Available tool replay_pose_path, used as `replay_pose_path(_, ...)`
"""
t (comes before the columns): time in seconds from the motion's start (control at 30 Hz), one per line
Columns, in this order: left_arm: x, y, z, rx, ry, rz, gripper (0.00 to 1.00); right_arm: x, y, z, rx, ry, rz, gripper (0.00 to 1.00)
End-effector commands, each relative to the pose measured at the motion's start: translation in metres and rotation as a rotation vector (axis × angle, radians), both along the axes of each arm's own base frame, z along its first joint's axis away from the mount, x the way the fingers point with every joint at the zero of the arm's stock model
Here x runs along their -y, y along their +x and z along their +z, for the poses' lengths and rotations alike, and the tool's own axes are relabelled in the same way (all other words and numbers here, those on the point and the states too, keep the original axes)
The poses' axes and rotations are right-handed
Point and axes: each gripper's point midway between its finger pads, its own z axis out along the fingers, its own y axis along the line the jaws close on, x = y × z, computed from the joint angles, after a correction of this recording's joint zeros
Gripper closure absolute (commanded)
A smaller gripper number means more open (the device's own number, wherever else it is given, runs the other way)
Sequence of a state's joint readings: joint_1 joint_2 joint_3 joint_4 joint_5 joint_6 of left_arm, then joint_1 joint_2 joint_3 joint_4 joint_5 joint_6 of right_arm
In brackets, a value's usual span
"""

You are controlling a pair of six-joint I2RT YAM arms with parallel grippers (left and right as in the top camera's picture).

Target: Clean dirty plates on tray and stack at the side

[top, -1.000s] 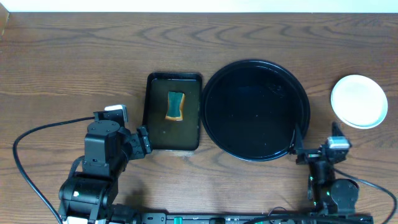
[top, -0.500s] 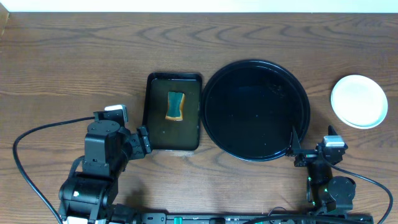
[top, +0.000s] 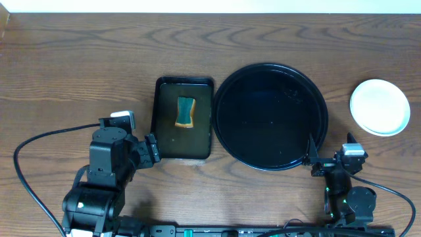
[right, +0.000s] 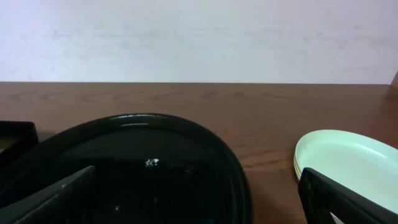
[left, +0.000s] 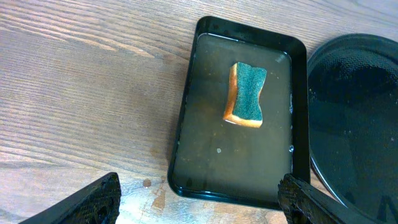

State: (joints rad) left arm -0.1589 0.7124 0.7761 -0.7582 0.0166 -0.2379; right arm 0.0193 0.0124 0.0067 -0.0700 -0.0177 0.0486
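Plates: stacked on the bench right of the tray; count unclear.
Right tool: released, empty, at the tray's near rim; plates lie further right.
Left tool: released, empty, left of the tray.

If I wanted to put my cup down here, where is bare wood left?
Widest: the wood left of the basin. A band runs behind basin and tray along the far edge. A narrower strip lies between tray and plates. Crowded: basin and tray almost touch, and the left arm and right arm take the near edge.
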Motion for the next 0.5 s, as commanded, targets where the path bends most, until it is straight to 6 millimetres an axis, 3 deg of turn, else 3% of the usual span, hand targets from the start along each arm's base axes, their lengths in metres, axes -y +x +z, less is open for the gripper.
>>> replay_pose_path(0.0,0.0,0.0,-0.001,-0.001,0.008,-0.005,0.18,-0.001,0.0,0.0,-0.001,0.013,0.001,0.01)
replay_pose_path(0.23,-0.008,-0.004,-0.004,0.003,0.044,0.015,0.18,-0.001,0.0,0.0,-0.001,0.013,0.001,0.01)
replay_pose_path(0.47,-0.02,-0.019,-0.032,0.094,0.033,0.062,0.18,-0.001,0.0,0.0,-0.001,0.013,0.001,0.01)
